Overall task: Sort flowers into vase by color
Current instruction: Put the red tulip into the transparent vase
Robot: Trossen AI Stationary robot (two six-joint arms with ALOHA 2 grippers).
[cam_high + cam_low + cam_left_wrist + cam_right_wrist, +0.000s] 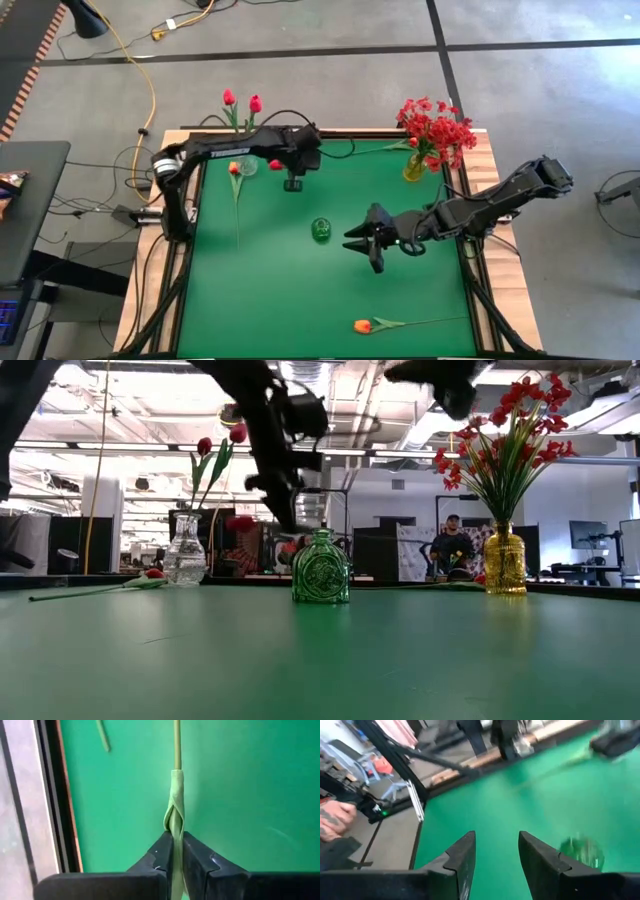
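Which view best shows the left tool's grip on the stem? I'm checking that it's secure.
The left wrist view: the left tool is shut on the green stem, its leaf pinched between the fingers. The high view shows only the arm near the clear vase; the low view is backlit; the right wrist view is blurred.

In your left wrist view, the green stem (176, 750) runs off the top edge, so you cannot see its bloom. In your right wrist view, the green vase (581, 851) is blurred.
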